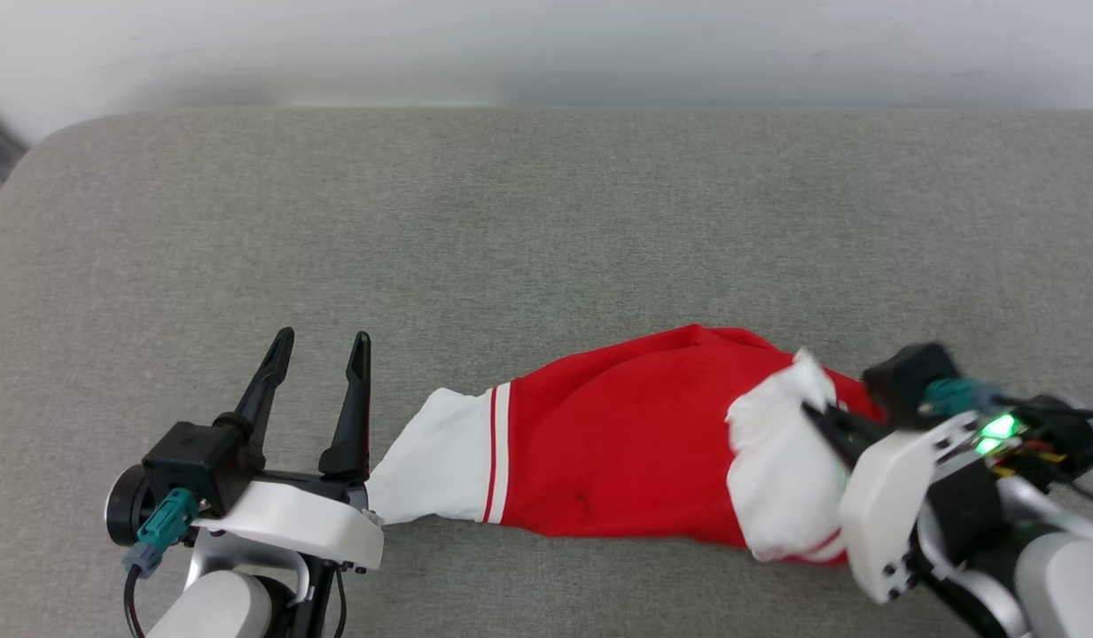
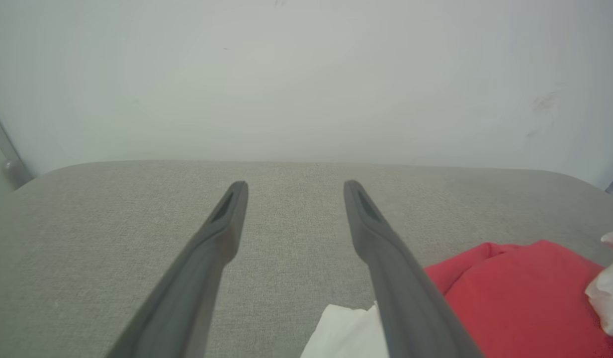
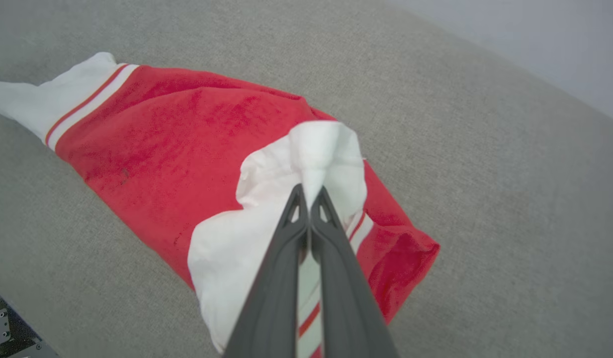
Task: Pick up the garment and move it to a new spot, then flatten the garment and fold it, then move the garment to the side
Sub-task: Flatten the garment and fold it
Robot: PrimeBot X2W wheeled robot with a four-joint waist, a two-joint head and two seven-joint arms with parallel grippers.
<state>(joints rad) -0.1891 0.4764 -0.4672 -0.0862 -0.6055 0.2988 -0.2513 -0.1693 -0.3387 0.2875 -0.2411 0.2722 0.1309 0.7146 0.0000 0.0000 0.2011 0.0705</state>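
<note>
The garment point(image 1: 626, 452) lies bunched in a long heap on the grey cloth-covered surface point(image 1: 546, 221), near its front edge and toward the robot's right. The red body is on top and shows no letters, so it is probably the plain back that faces up, though the folds hide too much to be sure. One white sleeve point(image 1: 431, 456), with its striped trim point(image 1: 500, 452), points toward the left gripper point(image 1: 323, 337). The other white sleeve point(image 1: 781, 478) is turned over the red cloth at the right end.

The right gripper point(image 3: 308, 191) has its fingers closed tight on a pinch of that other white sleeve; in the right wrist view the white cloth puffs up just above the tips. The left gripper stands just beside the first sleeve, its fingers wide apart with nothing between them.

I judge the garment to be thin jersey: light, soft and without any stiffness. Lifted by one pinch, it should hang down and stretch, and the free end may drag on the rough surface. It is not fragile, but a small pinch can slip off a single layer. For flattening, two holds far apart would serve better. The seam at the striped trim looks thicker and is a good place for the left fingers.
</note>
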